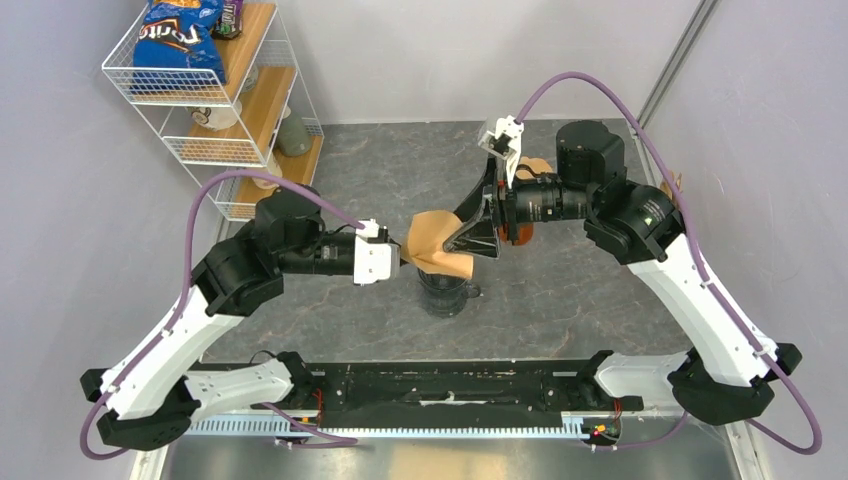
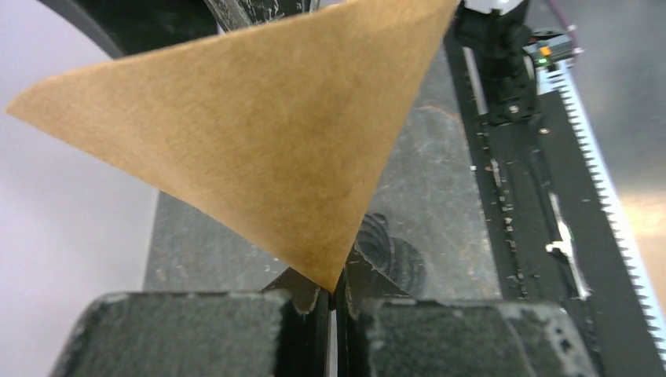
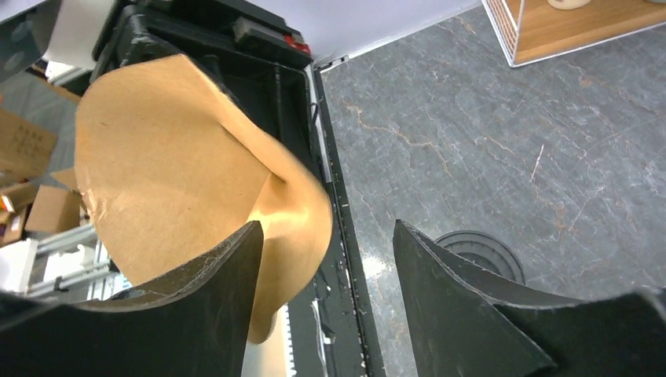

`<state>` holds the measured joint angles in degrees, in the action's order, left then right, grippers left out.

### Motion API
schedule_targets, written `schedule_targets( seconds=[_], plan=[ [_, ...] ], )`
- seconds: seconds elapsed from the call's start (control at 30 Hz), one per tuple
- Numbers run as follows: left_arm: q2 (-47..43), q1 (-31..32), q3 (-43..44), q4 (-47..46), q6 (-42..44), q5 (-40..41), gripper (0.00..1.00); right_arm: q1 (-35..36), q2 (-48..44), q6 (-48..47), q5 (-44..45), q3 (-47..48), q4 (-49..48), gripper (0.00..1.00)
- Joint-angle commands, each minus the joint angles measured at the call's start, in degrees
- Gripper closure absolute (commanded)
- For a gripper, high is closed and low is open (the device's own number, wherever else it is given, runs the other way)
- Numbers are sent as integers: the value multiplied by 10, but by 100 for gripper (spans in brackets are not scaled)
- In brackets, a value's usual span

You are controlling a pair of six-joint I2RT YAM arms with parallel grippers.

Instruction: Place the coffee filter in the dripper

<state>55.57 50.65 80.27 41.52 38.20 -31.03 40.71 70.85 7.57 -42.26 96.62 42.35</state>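
Currently, positioning is in hand. Left gripper (image 2: 330,306) fingers pinch the filter (image 2: 259,133) tip; right gripper (image 3: 326,275) fingers stand spread, apparently clear of it. Filter hangs just above the dripper (image 1: 443,292). Next: point tip down, centre, lower.

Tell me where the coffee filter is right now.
Top view, centre: the coffee filter hangs above the dripper, pinched at its tip by the left pincer.

left arm (image 1: 172,348): white links, black joints | right arm (image 1: 702,292): same | cables (image 1: 578,75): purple | right gripper fingers (image 3: 471,314): black
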Motion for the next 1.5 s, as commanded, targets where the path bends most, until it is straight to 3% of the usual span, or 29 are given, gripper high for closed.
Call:
schedule_targets(
  seconds=[0.0, 0.2, 0.57, 0.63, 0.7, 0.73, 0.77, 0.8, 0.93, 1.13, 1.47],
  plan=[
    [21, 2, 41, 64, -41, -75, 98, 27, 3, -84, -13, 47, 39, 30],
    [37, 2, 64, 101, -43, -106, 96, 56, 12, -120, 8, 60, 65, 21],
    [59, 2, 83, 139, -66, -161, 91, 90, 28, -141, 29, 68, 64, 31],
    [64, 2, 87, 142, -73, -162, 91, 93, 31, -139, 29, 74, 65, 44],
    [64, 2, 88, 132, -98, -143, 90, 94, 30, -131, 31, 77, 65, 74],
    [58, 0, 82, 108, -128, -126, 83, 94, 28, -123, 39, 75, 61, 95],
    [46, -4, 70, 85, -150, -103, 74, 94, 24, -107, 50, 71, 56, 100],
    [33, -8, 57, 55, -175, -85, 57, 94, 19, -93, 66, 63, 48, 100],
    [-30, -14, -4, -37, -201, -13, 10, 74, 6, -9, 73, 36, 13, 100],
    [-65, -14, -44, -63, -97, 55, 8, -3, 12, 140, 5, 7, -68, 100],
    [-73, -13, -129, -234, -97, 188, 6, -21, 26, 218, -12, 13, -111, 100]
  ],
)
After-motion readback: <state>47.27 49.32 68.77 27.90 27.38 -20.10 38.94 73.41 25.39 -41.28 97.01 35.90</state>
